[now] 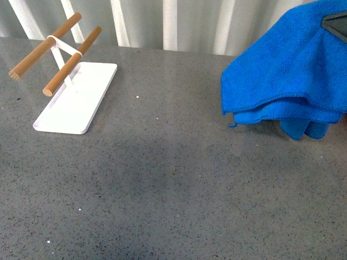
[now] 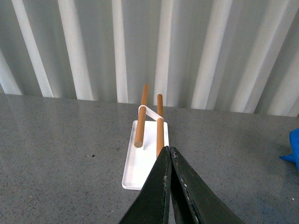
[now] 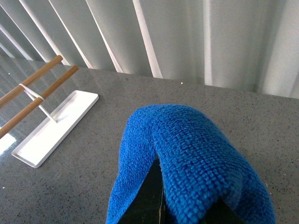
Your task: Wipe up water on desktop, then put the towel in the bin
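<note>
White pleated panels [image 1: 173, 21] stand behind the far edge of the desktop [image 1: 179, 179], a dark-grey, stone-like surface flecked with fine black and white specks. A broad, slightly darker patch crosses its middle; whether this is damp or shadow cannot be told.

The towel [image 1: 282, 70] is at the robot's right, on the far side of the desktop, raised and hanging from the right gripper [image 1: 336, 24], of which only a dark corner shows in the front view. The cloth is bright blue microfibre with a nubbly, looped pile. It falls in several layers, and a stitched hem runs along the lower edge of the top layer. A rumpled fold hangs lowest, with shadow beneath it; whether that fold touches the surface cannot be told.

In the right wrist view the towel drapes as a rounded hump over the right gripper, whose dark fingers [image 3: 149, 196] lie pressed together, pinching the cloth.

The left gripper [image 2: 167, 151] has its jaws closed tight against each other with nothing between them. Beyond it, on the robot's left, sits a white tray [image 1: 81, 103] carrying two wooden rods [image 1: 46, 46] on a white bracket, well apart from the towel.
</note>
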Robot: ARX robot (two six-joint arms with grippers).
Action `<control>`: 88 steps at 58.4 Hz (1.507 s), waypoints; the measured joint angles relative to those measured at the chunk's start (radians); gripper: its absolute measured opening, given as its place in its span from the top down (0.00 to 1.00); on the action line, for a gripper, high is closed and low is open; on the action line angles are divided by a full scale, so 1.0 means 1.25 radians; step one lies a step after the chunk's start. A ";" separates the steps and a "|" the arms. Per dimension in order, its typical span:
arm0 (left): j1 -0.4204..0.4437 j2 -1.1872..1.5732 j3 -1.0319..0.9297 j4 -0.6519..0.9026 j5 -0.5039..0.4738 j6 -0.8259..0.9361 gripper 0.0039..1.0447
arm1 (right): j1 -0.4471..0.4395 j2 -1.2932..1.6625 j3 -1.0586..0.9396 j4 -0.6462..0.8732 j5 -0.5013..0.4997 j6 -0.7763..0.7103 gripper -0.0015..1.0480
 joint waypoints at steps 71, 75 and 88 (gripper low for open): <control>0.000 -0.281 0.000 -0.284 0.000 0.001 0.16 | 0.014 0.259 0.159 -0.312 0.151 -0.014 0.97; 0.000 -0.281 0.000 -0.284 0.000 0.002 0.05 | 0.013 0.321 0.187 -0.341 0.165 -0.023 0.97; 0.000 -0.281 0.000 -0.284 0.000 0.002 0.06 | 0.006 0.404 0.242 -0.392 0.190 -0.024 0.97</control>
